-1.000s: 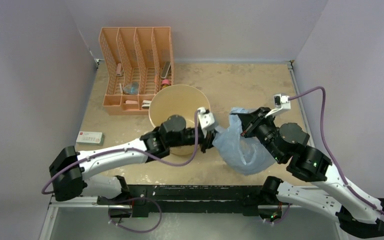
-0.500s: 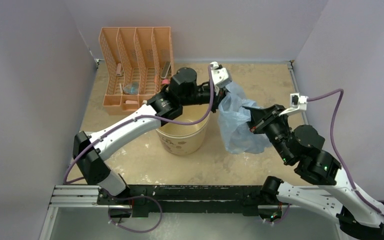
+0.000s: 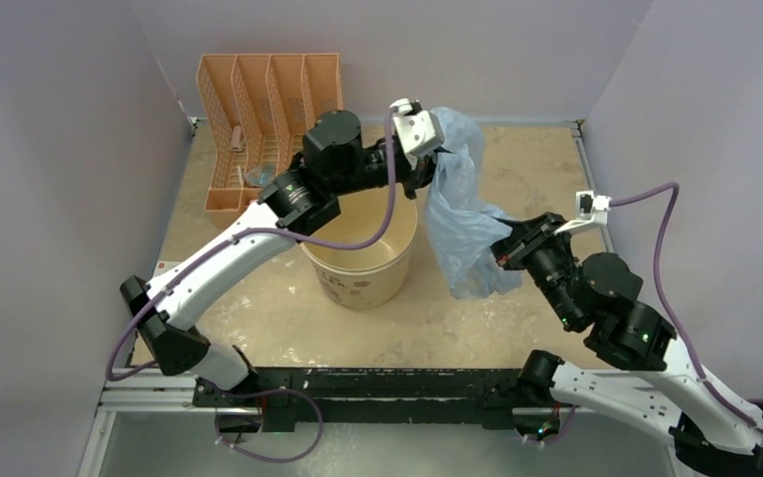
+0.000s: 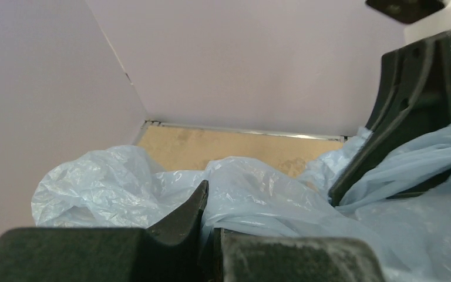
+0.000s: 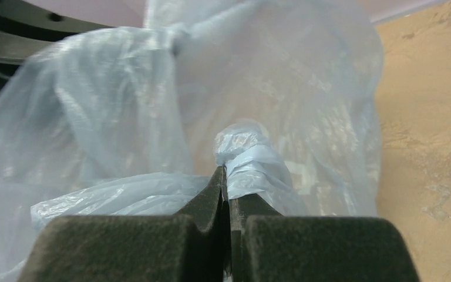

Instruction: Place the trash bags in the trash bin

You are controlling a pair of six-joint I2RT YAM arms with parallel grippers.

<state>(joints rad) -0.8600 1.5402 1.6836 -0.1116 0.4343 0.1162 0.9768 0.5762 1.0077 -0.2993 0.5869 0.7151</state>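
Thin, translucent light-blue plastic film trash bag (image 3: 460, 209) is strung btwn the two grippers, up off the table at its top end. The left gripper (image 3: 435, 162) has its jaws pressed together on the bag's upper bunch; the wrist cam shows crinkled film squeezed in the seam btwn the pads and ballooning out beyond them. From there the bag drapes down and to the right, limp and wrinkled. The right gripper (image 3: 504, 251) pinches a twisted knot of film lower down on the bag's right edge, pads closed tight w/ a small wad poking out above them. The bag's bottom end sags below that pinch, near the sandy tabletop (image 3: 517, 169); can't tell if it touches.

The bag hangs just right of the round cream bucket-like trash bin (image 3: 366, 286), which stands upright mid-table w/ brown lettering on its wall. The bag is outside it, its top near the bin's far-right rim.

Left arm: reaches from the near-left base diagonally up and across, forearm over the bin's far-left rim, wrist high, gripper pointing right. Right arm: base near-right, elbow folded, forearm angled up-left, gripper pointing at the bag.

Orange mesh file organizer (image 3: 258, 109) sits at the far-left corner, behind the left arm.
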